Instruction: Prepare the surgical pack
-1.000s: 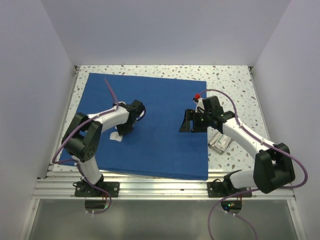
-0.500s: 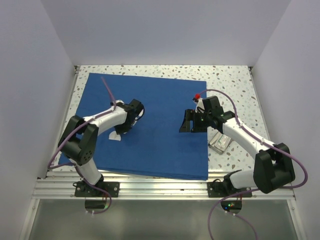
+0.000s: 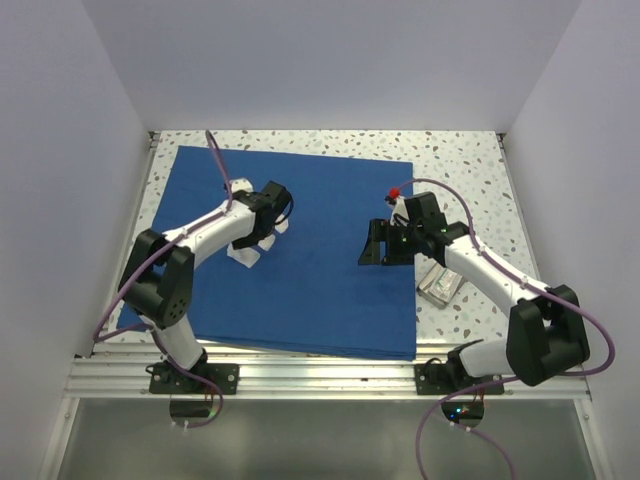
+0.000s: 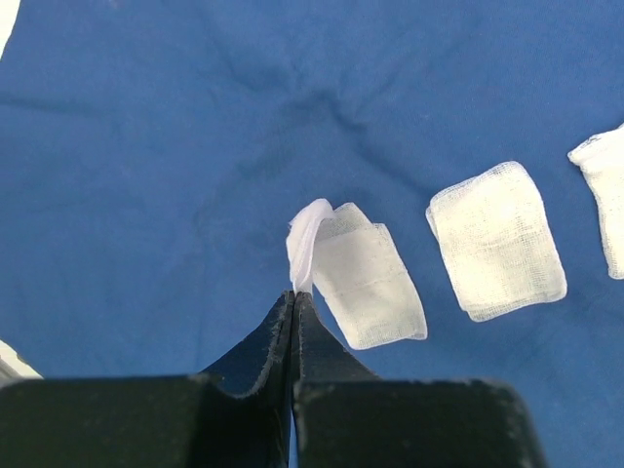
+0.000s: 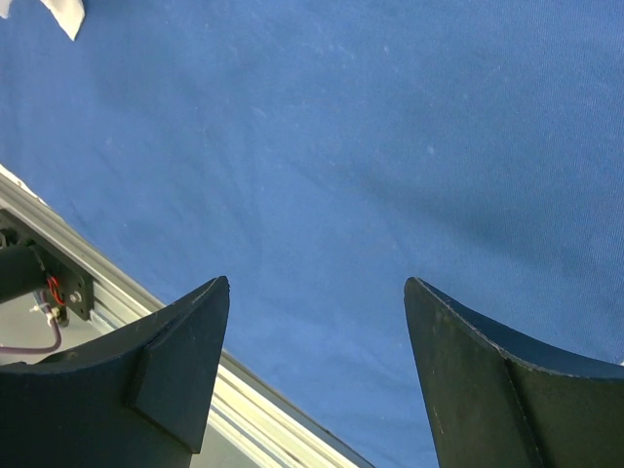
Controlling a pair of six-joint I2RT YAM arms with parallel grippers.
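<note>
Cloth drape (image 3: 330, 290) of royal blue, spread flat across speckled surface (image 3: 470, 160), lightly creased. White gauze squares (image 4: 495, 241) in a row on it, weave plainly visible. Silver tray (image 3: 440, 285) just off drape's right edge. Left end effector (image 4: 294, 294) pressed together, pinching upturned corner of nearest gauze square (image 4: 370, 288). Right end effector (image 5: 314, 284) spread wide above bare drape, holding nothing.

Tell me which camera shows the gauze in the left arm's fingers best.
Left wrist. It shows the gauze square close up, weave visible, one corner lifted and pinched in the shut left fingers. Top external shows only a small white patch beside that arm. Right wrist catches a white scrap at its corner, unidentifiable.
</note>
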